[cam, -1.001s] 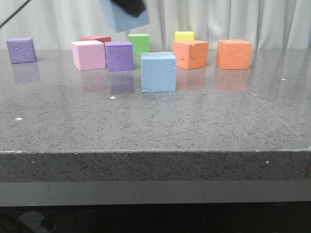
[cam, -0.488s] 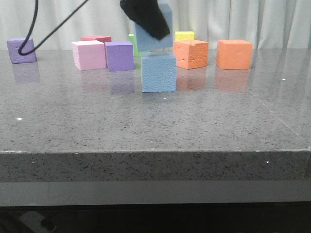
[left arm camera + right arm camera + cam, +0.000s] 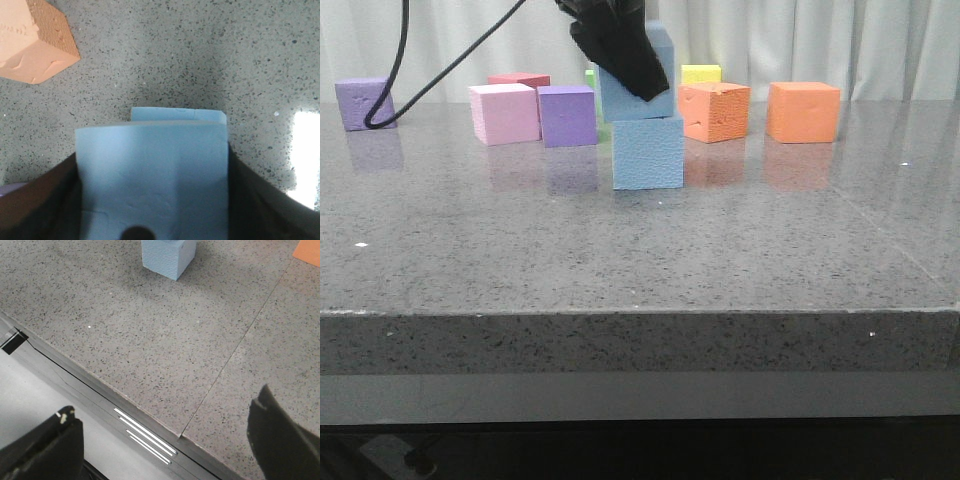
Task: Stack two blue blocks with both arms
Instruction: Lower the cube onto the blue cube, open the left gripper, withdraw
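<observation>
The lower blue block [image 3: 648,152] stands on the grey stone table [image 3: 640,250]. My left gripper [image 3: 638,70], black with a trailing cable, is shut on the second blue block [image 3: 616,102]. That block sits on top of the lower one, slightly tilted and shifted left. In the left wrist view the held block [image 3: 152,170] fills the space between the black fingers [image 3: 35,200], with an edge of the lower block [image 3: 175,114] beyond it. My right gripper [image 3: 162,440] is open and empty over the table's front edge. The lower block [image 3: 167,255] lies far ahead of it.
Behind the stack stand a pink cube [image 3: 504,113], a purple cube [image 3: 567,115], a red cube [image 3: 518,79], a green cube [image 3: 590,78], a yellow cube [image 3: 700,73] and two orange cubes [image 3: 713,110] [image 3: 803,111]. Another purple cube [image 3: 365,104] is far left.
My left gripper has come down and to the right with the blue block, from the top of the view onto the lower blue block.
</observation>
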Tool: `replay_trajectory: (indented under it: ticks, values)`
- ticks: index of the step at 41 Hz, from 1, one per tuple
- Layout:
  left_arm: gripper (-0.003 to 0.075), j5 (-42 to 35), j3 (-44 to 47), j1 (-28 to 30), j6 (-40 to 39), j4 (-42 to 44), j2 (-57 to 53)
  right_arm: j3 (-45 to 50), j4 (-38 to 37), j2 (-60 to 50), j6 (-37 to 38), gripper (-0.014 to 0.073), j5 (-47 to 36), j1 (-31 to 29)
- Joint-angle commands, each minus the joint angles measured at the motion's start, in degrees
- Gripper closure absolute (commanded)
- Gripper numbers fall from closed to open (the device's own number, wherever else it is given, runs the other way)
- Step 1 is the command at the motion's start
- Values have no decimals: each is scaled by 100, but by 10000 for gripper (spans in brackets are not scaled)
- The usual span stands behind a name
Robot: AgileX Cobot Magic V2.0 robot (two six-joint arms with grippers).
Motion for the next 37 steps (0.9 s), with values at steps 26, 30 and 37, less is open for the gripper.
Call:
replay_trajectory:
  ticks: [26,30,37]
  values:
    - [352,-260,-348,-161,392,-98,-281,-131,89,-25,-62,-71,-317,-43]
    - [352,-260,-348,-161,392,-98,-281,-131,89,-25,-62,-71,-317,-43]
    - [334,-289,-348,-161,392,-98,-281,-131,89,-25,-62,-71,-317,-43]
